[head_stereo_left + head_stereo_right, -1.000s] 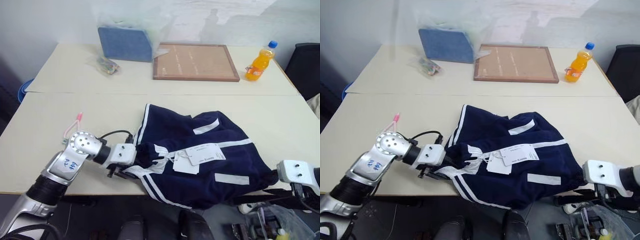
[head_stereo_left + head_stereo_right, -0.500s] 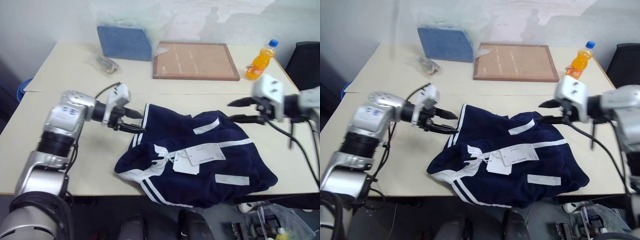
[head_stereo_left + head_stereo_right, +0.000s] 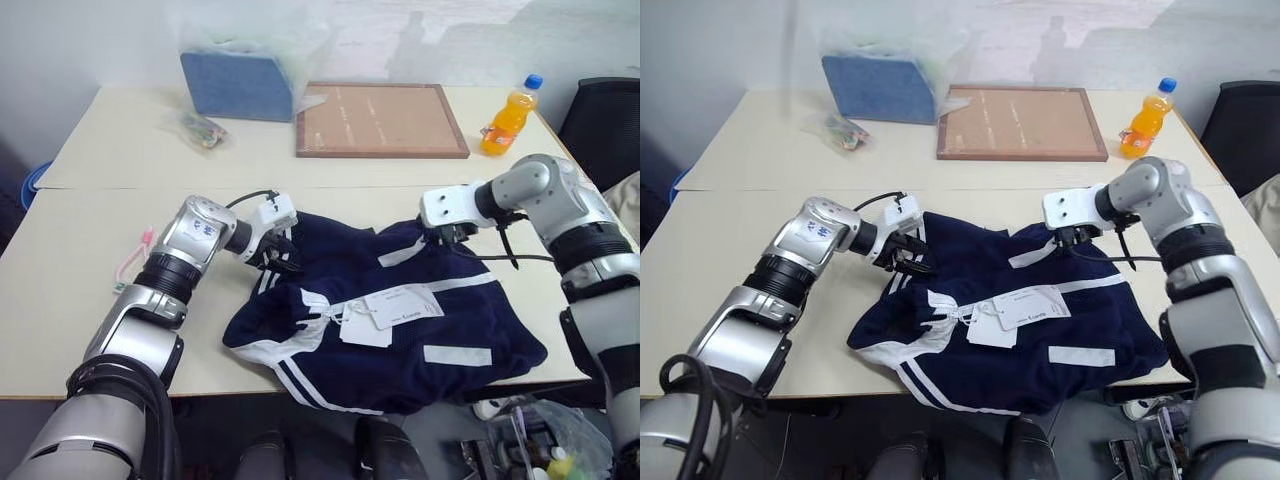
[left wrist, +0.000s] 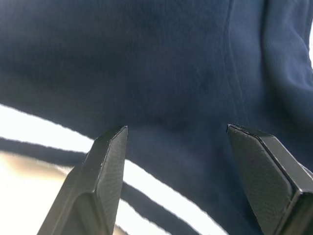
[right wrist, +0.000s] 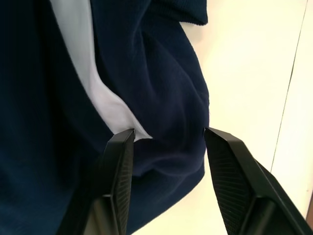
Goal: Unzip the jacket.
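1. A pale cream tabletop (image 3: 90, 280) carries everything; a seam crosses it between a far half and a near half.
2. On the near half lies a crumpled navy jacket (image 3: 400, 340) with white stripes and paper tags, its lower edge drooping over the front edge.
3. A small pink item (image 3: 135, 262) lies well left of the jacket.
4. The far half holds blue folded cloth in a clear bag (image 3: 236, 84), a small packet (image 3: 202, 127), a wood-framed board (image 3: 380, 120) and an orange drink bottle (image 3: 506, 117).

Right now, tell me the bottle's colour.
Orange bottle with a blue cap, clearest in the left eye view.
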